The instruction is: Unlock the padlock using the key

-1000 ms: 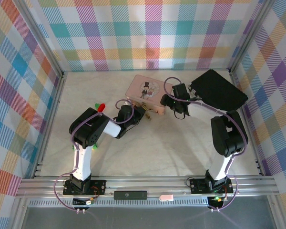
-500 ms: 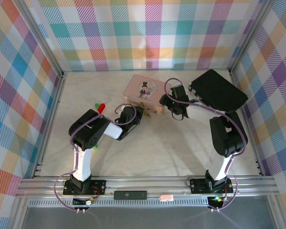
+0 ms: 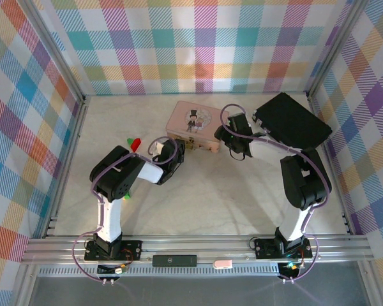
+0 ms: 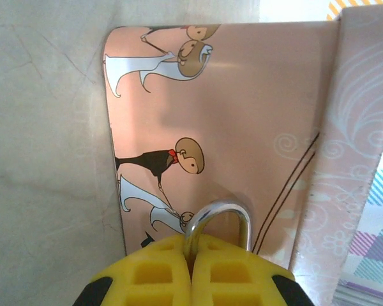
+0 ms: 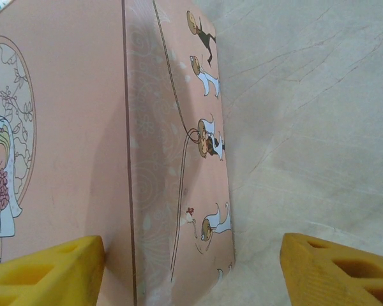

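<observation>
My left gripper [image 4: 191, 247] is shut on the padlock, whose silvery shackle [image 4: 218, 212] arches out from between the yellow pads; its brass body is hidden between them. The shackle rests against the side wall of the pink picture-lid box [image 4: 242, 115]. In the top view the left gripper [image 3: 179, 150] sits at the box's [image 3: 193, 120] front edge, with a brass glint of the padlock [image 3: 189, 145] at its tip. My right gripper [image 5: 191, 271] stands open at the box's right end [image 5: 172, 127], one finger [image 5: 45, 271] by the lid and the other finger [image 5: 338, 268] over the table. The key is out of view.
A black flat case [image 3: 292, 121] lies at the back right, just behind the right arm. Small red and green pieces [image 3: 134, 141] lie left of the left gripper. Plaid walls enclose the pale table [image 3: 210, 197].
My left gripper has slid up and left, closer to the box's front, taking the padlock with it. The right gripper has barely moved.
</observation>
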Robot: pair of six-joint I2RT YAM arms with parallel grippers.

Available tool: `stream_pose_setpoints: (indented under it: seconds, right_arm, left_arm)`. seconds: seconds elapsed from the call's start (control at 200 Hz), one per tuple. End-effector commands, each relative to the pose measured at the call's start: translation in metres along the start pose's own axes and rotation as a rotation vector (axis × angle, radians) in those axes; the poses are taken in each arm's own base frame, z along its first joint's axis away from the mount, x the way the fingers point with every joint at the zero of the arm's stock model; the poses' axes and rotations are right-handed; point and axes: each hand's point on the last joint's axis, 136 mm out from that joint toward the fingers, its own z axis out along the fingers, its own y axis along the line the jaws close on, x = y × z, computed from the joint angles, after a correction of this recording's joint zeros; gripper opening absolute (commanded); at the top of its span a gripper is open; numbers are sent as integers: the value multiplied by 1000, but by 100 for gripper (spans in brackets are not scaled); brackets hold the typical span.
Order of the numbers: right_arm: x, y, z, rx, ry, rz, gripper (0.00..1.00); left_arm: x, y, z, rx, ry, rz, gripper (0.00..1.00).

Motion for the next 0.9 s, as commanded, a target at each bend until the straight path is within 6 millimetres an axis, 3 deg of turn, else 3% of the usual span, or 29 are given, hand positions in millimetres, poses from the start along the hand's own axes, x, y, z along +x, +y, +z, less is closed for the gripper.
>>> stream_pose_setpoints:
  seconds: [0.0, 0.225, 0.33, 0.5, 0.625, 0.675, 0.795, 0.895]
  right_arm:
    - [-2, -3, 0, 27, 9, -43, 73]
    - [-15, 31, -39, -100, -13, -236, 80]
    - [-12, 31, -59, -108, 3, -349, 81]
    - [2, 6, -85, -65, 16, -453, 84]
    - [12, -22, -96, -14, 9, -481, 99]
    - [14, -32, -99, 9, 2, -487, 99]
    - [14, -51, -106, 61, -15, -488, 99]
    - [10, -61, -110, 76, -35, -469, 99]
  left_arm:
    - [-1, -32, -9, 54, 16, 67, 0]
    - [21, -33, -44, -9, 195, 296, 0]
    - [36, -27, -64, -50, 309, 405, 0]
    - [56, -11, -108, -163, 457, 646, 0]
    - [69, 0, -139, -244, 535, 849, 0]
    - [73, 5, -149, -265, 556, 908, 0]
    - [87, 23, -162, -307, 617, 1012, 0]
    - [97, 38, -160, -341, 660, 1077, 0]
